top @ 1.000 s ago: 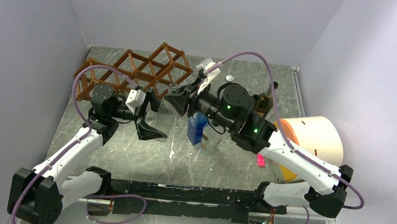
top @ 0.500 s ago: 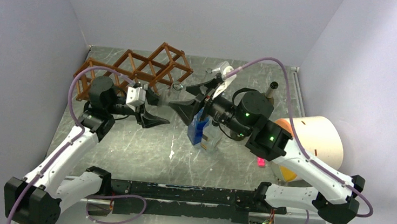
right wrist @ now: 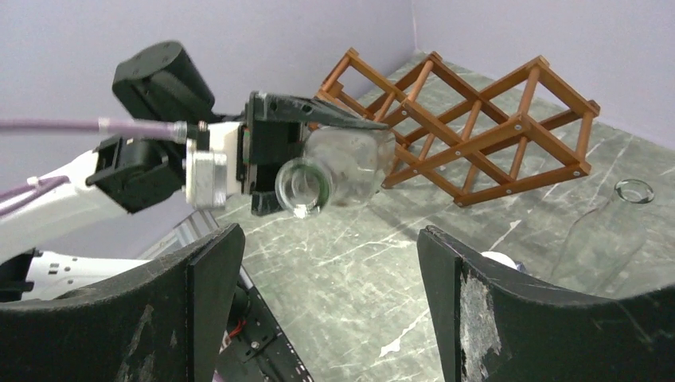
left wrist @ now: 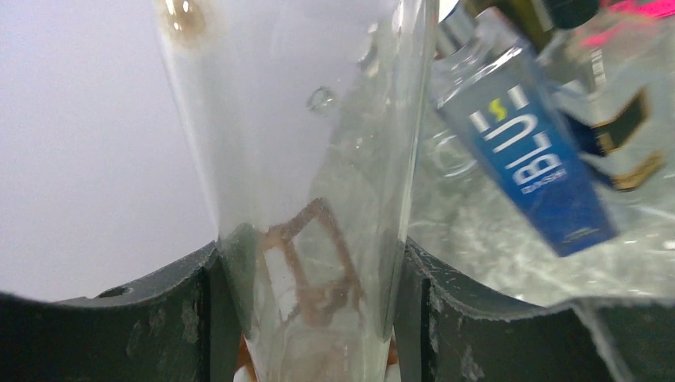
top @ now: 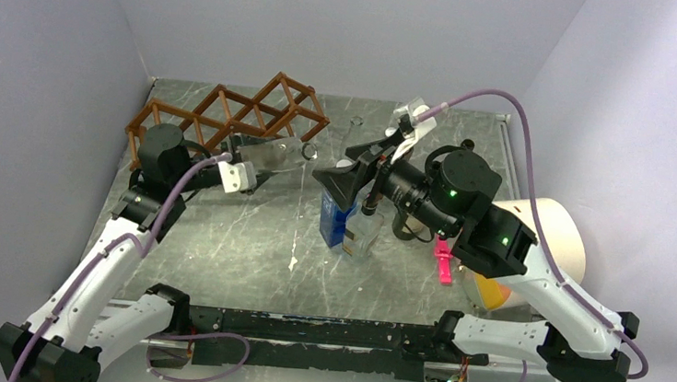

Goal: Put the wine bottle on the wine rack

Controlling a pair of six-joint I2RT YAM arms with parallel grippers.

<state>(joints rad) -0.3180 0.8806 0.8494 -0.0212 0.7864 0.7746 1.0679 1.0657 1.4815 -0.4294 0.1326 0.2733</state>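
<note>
The wine bottle (top: 278, 155) is clear glass and lies nearly level in the air, its mouth pointing right. My left gripper (top: 259, 158) is shut on its body, just in front of the reddish-brown wine rack (top: 230, 117). The left wrist view shows the glass (left wrist: 310, 159) filling the gap between both fingers (left wrist: 159, 318). My right gripper (top: 353, 163) hangs open to the right of the bottle, apart from it. From the right wrist, the wine bottle's mouth (right wrist: 305, 187) faces the camera, with the wine rack (right wrist: 470, 119) behind and nothing inside the right gripper (right wrist: 326, 302).
A blue-labelled bottle (top: 337, 219) and a clear bottle (top: 363, 235) stand mid-table below the right gripper. A cream cylindrical container (top: 544, 232) lies at the right with a pink object (top: 444, 265) beside it. Another clear bottle (right wrist: 605, 231) stands near the rack's right end.
The left gripper closed on the wine bottle and swung it toward the rack, tipping it level. The right gripper opened, let go and drew back to the right.
</note>
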